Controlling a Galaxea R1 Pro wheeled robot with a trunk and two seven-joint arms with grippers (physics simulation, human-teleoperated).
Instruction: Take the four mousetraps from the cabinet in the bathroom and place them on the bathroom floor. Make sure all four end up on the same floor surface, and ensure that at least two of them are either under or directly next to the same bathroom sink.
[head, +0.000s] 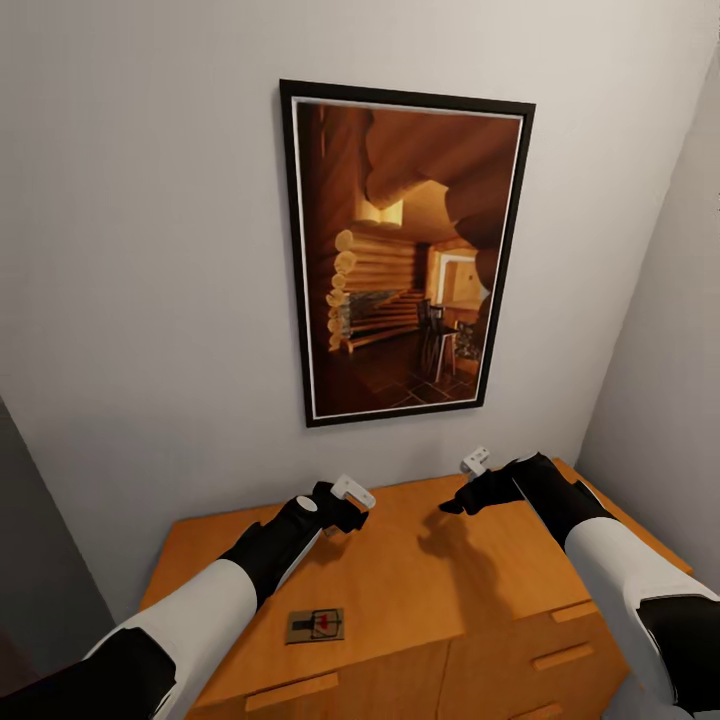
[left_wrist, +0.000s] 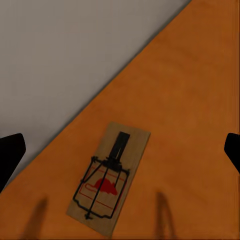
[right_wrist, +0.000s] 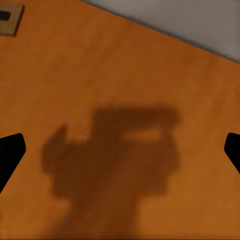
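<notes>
framed log-cabin picture (head: 404, 252), pale grey wall (head: 140, 250)

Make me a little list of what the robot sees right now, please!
place: facing a wall with a framed log-cabin picture
cabinet: orange-brown wood, flat top, drawer handles in front
mousetraps: two lying flat on the cabinet top, one near its front edge, one farther back
left gripper: above the cabinet top, fingers apart, holding nothing
right gripper: above the cabinet top, fingers apart, holding nothing
</notes>
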